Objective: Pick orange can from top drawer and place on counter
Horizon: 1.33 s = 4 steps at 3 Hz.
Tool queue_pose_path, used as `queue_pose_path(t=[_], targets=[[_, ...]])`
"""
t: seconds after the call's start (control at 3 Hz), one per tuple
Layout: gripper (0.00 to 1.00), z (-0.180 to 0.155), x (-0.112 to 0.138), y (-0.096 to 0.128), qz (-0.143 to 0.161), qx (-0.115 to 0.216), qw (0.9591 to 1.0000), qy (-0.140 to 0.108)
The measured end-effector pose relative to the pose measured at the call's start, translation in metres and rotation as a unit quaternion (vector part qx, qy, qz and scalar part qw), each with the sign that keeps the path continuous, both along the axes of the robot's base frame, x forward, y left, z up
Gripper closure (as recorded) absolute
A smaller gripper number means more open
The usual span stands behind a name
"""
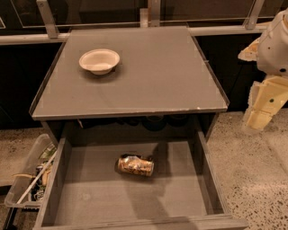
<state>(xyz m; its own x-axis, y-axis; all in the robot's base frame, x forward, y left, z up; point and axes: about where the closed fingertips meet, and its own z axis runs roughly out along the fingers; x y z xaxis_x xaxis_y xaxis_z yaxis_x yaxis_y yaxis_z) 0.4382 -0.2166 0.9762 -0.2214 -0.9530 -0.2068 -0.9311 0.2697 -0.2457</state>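
The orange can (135,165) lies on its side on the floor of the open top drawer (90,197), near the middle, its top end pointing right. The counter (153,76) is the grey tabletop directly above and behind the drawer. My gripper (263,108) hangs at the far right of the view, beside the counter's right edge and above the speckled floor. It is well away from the can and holds nothing that I can see.
A white bowl (99,60) sits on the counter's back left part. A clear plastic bin of clutter (29,175) stands on the floor left of the drawer. Metal rails and dark glass (148,13) run behind the counter.
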Motion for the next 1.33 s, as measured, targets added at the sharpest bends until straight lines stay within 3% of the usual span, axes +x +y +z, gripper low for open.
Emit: queue_pose_path(t=[0.67, 1.0, 1.33], targets=[[0.0, -0.003, 0.0, 0.003, 0.005, 0.015, 0.9999, -0.003], [0.0, -0.03, -0.002, 0.008, 0.013, 0.078, 0.9968, -0.004], [0.0, -0.067, -0.016, 0.032, 0.022, 0.16, 0.9868, 0.002]])
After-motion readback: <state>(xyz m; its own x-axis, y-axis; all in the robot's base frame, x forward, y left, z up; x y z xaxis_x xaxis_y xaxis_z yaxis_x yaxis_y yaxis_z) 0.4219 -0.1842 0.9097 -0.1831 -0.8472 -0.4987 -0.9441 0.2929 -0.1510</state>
